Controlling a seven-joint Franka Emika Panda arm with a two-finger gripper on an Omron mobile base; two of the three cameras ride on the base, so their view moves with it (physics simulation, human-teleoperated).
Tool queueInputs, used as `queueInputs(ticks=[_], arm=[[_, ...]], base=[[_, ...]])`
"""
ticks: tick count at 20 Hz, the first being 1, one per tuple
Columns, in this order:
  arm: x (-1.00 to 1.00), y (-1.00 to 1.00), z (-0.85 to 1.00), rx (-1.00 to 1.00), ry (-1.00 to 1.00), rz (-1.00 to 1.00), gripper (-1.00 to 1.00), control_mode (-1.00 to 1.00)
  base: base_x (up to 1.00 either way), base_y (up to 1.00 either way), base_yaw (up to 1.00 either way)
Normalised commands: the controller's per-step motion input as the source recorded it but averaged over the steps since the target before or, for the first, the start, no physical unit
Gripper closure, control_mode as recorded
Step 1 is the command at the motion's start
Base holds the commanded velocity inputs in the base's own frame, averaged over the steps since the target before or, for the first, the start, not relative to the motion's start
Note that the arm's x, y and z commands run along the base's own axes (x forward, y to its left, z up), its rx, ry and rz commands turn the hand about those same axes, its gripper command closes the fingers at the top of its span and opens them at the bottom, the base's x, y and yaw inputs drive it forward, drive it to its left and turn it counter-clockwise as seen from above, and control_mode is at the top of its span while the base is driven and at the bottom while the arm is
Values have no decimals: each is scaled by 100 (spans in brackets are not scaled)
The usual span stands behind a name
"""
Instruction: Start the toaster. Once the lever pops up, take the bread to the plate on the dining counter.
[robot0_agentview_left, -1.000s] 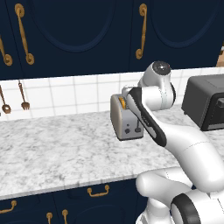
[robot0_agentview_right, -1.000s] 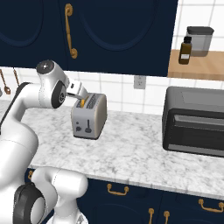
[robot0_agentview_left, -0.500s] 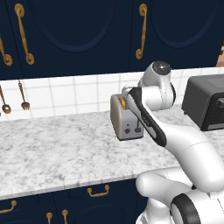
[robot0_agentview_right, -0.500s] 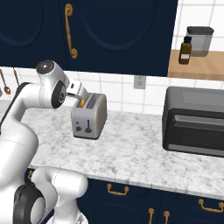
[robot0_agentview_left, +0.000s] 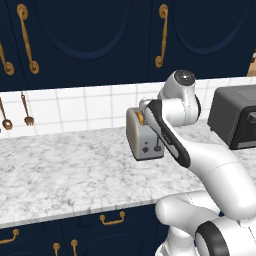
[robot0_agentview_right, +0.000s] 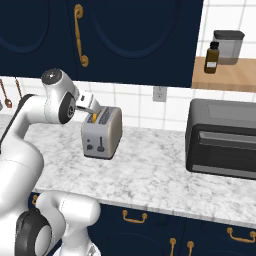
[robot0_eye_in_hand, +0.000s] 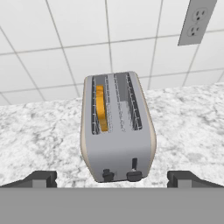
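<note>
The beige-grey toaster (robot0_agentview_left: 145, 136) (robot0_agentview_right: 102, 132) (robot0_eye_in_hand: 117, 131) stands on the marbled counter (robot0_agentview_left: 70, 175) near the tiled wall. The bread (robot0_eye_in_hand: 101, 107) (robot0_agentview_right: 94, 118) sits deep in one of its two slots, with just its golden top edge showing. On the narrow front face, the lever (robot0_eye_in_hand: 134, 169) (robot0_agentview_right: 100, 146) is a dark tab beside a round knob (robot0_eye_in_hand: 107, 176). My gripper (robot0_eye_in_hand: 112, 180) (robot0_agentview_right: 90, 103) hovers above the toaster, looking down on it. It is open and holds nothing. The plate and the dining counter are out of view.
A black toaster oven (robot0_agentview_left: 235, 122) (robot0_agentview_right: 222, 139) stands on the counter to the right. A wall outlet (robot0_eye_in_hand: 195, 22) (robot0_agentview_right: 160, 93) is behind the toaster. Utensils (robot0_agentview_left: 25, 107) hang at the far left. A wooden shelf holds a bottle (robot0_agentview_right: 212, 57) and a jar (robot0_agentview_right: 228, 47).
</note>
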Motion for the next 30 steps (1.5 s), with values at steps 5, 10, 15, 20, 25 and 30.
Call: queueInputs(ticks=[5,10,15,20,25,30], arm=[[0,0,0,0,0,0,-100,-100],[0,0,0,0,0,0,-100,-100],[0,0,0,0,0,0,-100,-100],[0,0,0,0,0,0,-100,-100],[0,0,0,0,0,0,-100,-100],[0,0,0,0,0,0,-100,-100]], base=[[0,0,0],[0,0,0],[0,0,0],[0,0,0],[0,0,0],[0,0,0]])
